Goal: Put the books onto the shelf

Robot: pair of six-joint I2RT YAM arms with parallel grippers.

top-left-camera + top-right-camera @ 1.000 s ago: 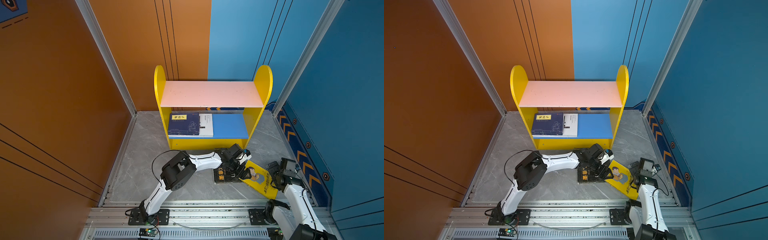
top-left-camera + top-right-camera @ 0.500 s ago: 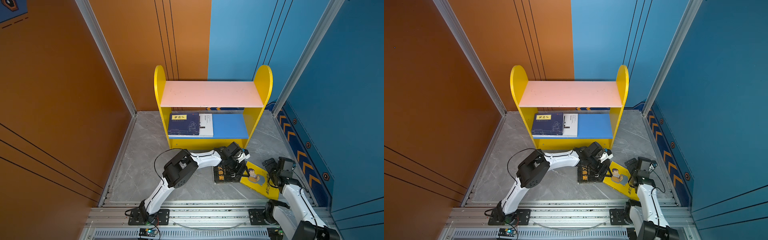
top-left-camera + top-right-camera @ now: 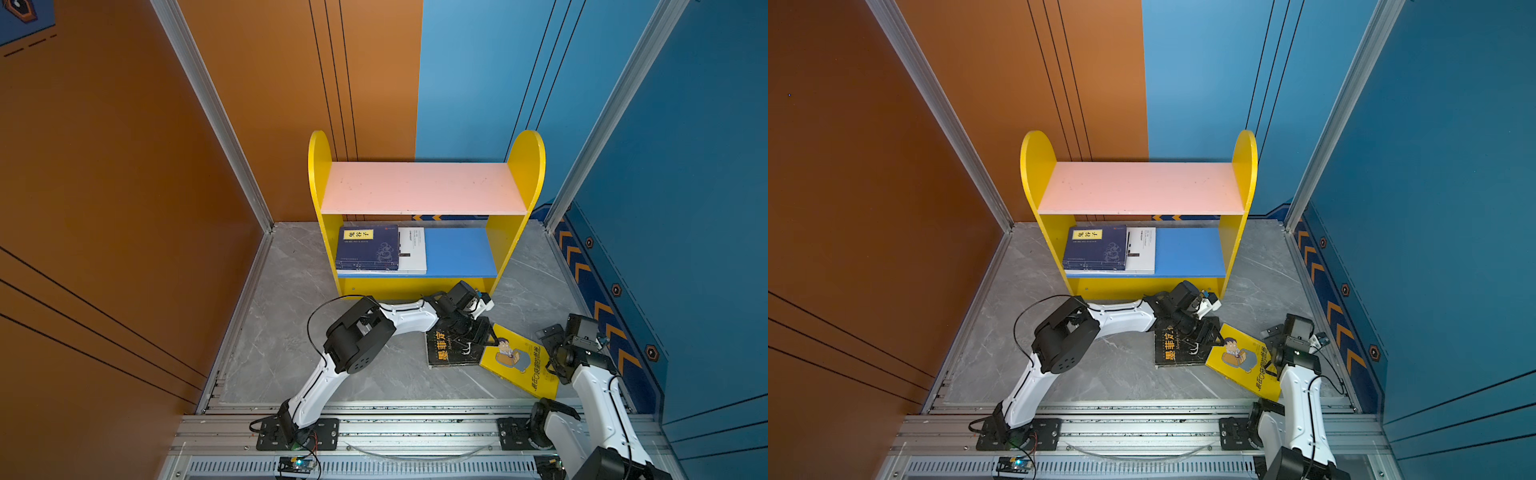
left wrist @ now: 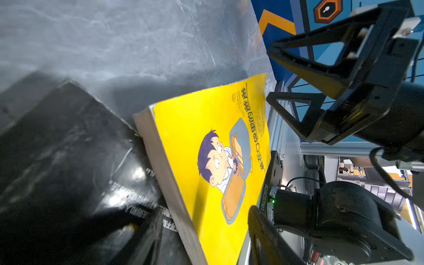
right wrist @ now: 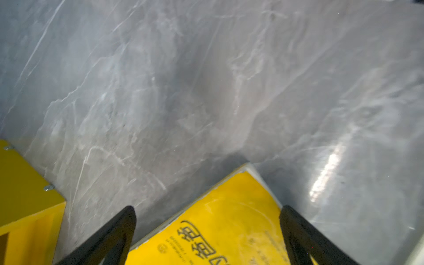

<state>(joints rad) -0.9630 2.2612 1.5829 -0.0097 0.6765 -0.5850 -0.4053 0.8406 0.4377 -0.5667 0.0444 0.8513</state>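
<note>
On the floor (image 3: 291, 332) before the shelf (image 3: 525, 166), the yellow book (image 3: 519, 361) overlaps the black book (image 3: 446, 353); the left gripper (image 3: 478, 336) sits half apart astride one corner, perhaps gripping; the right gripper (image 5: 207, 210) spreads wide over another.

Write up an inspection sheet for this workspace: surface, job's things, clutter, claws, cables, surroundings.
Surface: grey marbled floor, two books lying on it.
Job's things: shelf; navy book on top of a white book at the left of the blue lower board; pink upper board holds nothing. Black book lies flat on the floor, with the yellow book overlapping its edge.
Clutter: nothing seen.
Claws: left claw has its jaws apart astride the yellow book, grip unclear; right claw is open, with a corner of the yellow book between its jaws.
Cables: black cable loops off the left arm, away from the books.
Surroundings: orange panels, blue panels, metal rail in front.
</note>
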